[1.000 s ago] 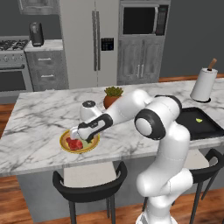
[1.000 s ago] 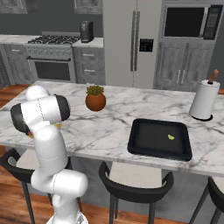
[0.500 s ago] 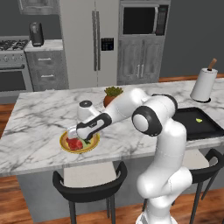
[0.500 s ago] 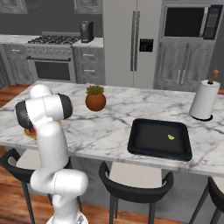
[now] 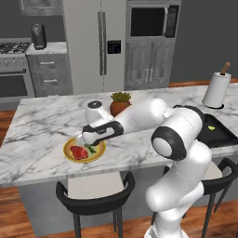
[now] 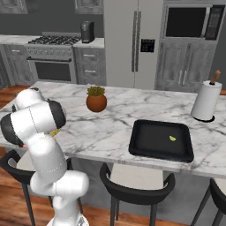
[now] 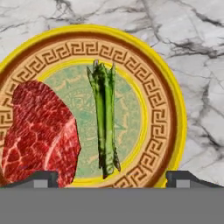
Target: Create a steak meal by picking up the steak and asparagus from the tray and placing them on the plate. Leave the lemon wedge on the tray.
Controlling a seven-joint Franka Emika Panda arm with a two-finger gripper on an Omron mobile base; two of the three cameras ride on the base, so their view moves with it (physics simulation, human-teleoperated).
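Note:
The plate [image 7: 173, 109] has a yellow rim and a pale green centre. On it lie the red steak [image 7: 39, 131] at the left and the dark green asparagus [image 7: 104, 118] in the middle. My gripper [image 7: 112, 179] hovers just above the plate, open, its tips wide apart and holding nothing. In the left base view the gripper [image 5: 86, 139] hangs over the plate [image 5: 69, 155], with the steak [image 5: 78, 152] and asparagus [image 5: 91, 149] below it. The black tray [image 6: 161, 150] holds the lemon wedge [image 6: 172, 138]. That tray [image 5: 223, 135] and the lemon wedge [image 5: 211, 127] sit far right of the arm.
A potted plant [image 5: 120, 102] stands just behind the plate. A paper towel roll [image 6: 206, 100] stands behind the tray. Dark stools [image 5: 95, 197] line the island's near edge.
The hand has stayed over the plate and the elbow has swung a little. The asparagus now lies free on the plate beside the steak.

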